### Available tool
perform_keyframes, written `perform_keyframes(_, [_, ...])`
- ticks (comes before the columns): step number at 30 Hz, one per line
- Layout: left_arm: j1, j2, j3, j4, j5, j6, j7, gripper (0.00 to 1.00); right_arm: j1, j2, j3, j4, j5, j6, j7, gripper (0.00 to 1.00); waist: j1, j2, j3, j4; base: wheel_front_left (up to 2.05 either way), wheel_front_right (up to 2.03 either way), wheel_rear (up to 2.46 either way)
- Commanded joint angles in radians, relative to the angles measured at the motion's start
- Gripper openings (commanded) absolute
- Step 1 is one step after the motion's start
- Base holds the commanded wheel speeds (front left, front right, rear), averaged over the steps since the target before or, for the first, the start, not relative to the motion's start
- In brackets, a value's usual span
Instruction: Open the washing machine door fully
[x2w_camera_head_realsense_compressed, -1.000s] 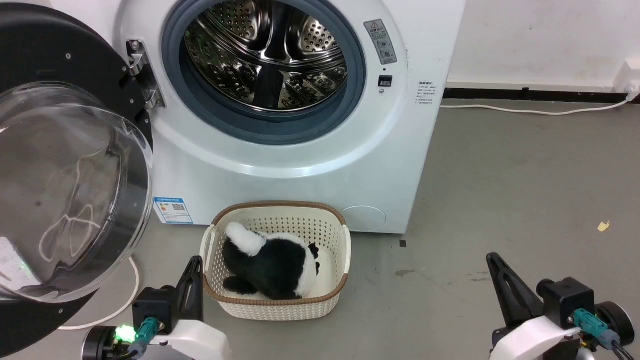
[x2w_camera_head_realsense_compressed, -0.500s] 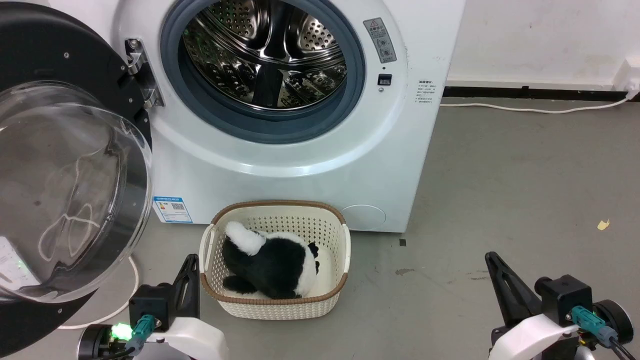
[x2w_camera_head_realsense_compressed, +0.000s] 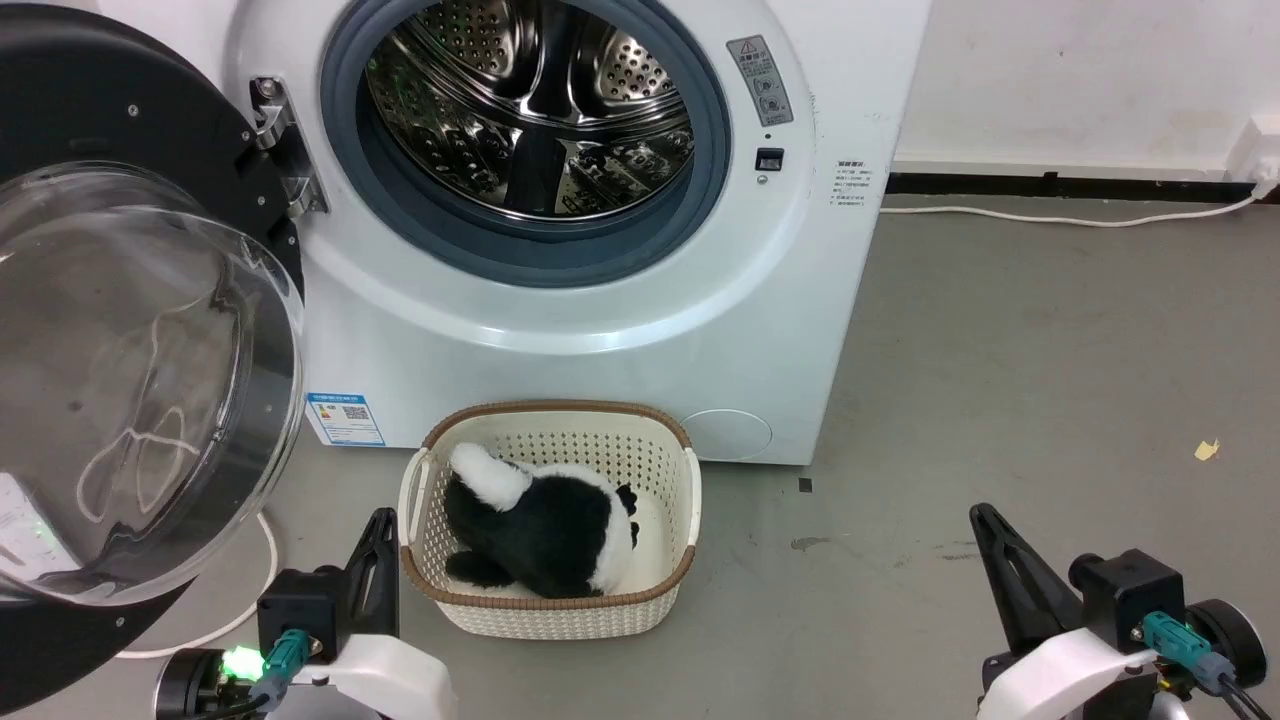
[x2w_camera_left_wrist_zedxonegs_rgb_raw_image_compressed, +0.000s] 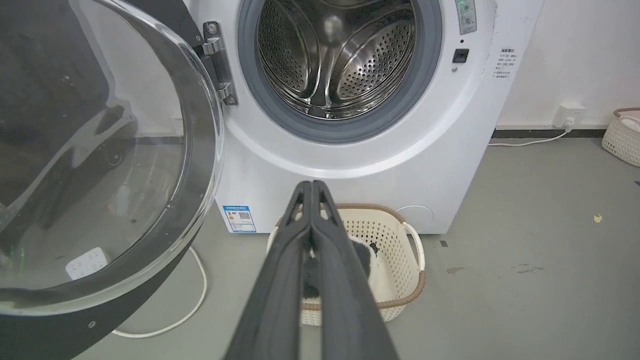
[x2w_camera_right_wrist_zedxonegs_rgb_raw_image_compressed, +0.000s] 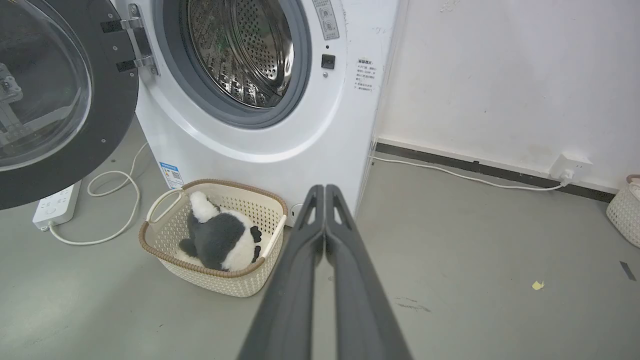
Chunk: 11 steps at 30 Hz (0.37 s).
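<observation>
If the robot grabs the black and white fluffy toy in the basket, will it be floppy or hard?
Probably soft and floppy: the stuffed toy looks furry and lies slumped in the basket. Likely light for its size, as plush usually is. It shouldn't roll or break, though its fur may squash when gripped.

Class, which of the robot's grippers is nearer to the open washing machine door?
Left. The left gripper sits low between the washing machine door and the basket. The right gripper is far off on the basket's other side, over the floor.
</observation>
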Motion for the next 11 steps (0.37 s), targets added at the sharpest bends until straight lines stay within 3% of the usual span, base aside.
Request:
perform_keyframes(1, [-0.015,0.001,0.000,-0.004,0.009,-0.004,0.000,0.00,-0.012,0.005,0.000,-0.003,-0.008,-0.001,0.000,0.00,0.0000,0.0000,0.000,0.000,0.00,0.00,0.00])
perform_keyframes(11, [-0.015,0.001,0.000,-0.004,0.009,-0.004,0.000,0.00,-0.012,0.005,0.000,-0.003,-0.008,-0.001,0.000,0.00,0.0000,0.0000,0.000,0.000,0.00,0.00,0.00])
